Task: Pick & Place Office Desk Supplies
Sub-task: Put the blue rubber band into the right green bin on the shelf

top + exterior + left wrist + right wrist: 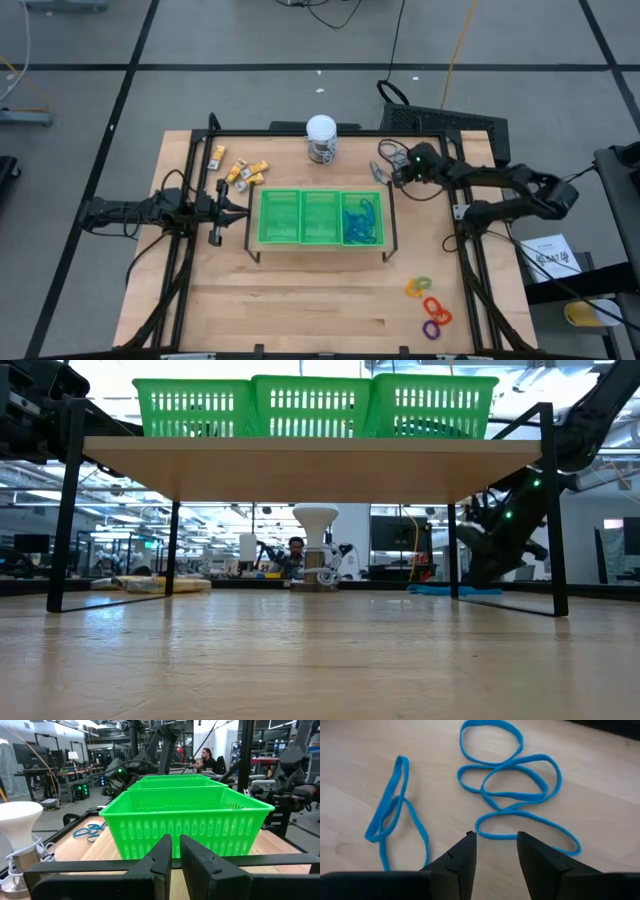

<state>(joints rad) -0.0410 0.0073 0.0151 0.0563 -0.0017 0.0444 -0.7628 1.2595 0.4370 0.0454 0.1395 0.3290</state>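
Two jaws: right gripper [495,847] stands partly open, empty, just above the tabletop at the far right of the table [300,320].
Loop ahead: nearest blue band [527,832] lies flat just past the fingertips, its long axis crossing the gap.
Other loops: more blue bands [507,772] lie beyond.
Nearer arm: right; left gripper [172,855] waits closed beside the green tray [187,815].

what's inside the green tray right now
In the green tray, the compartment nearest the right arm holds a tangle of blue loops. The middle and other end compartments look empty from above, though the mesh floor could hide something tiny.
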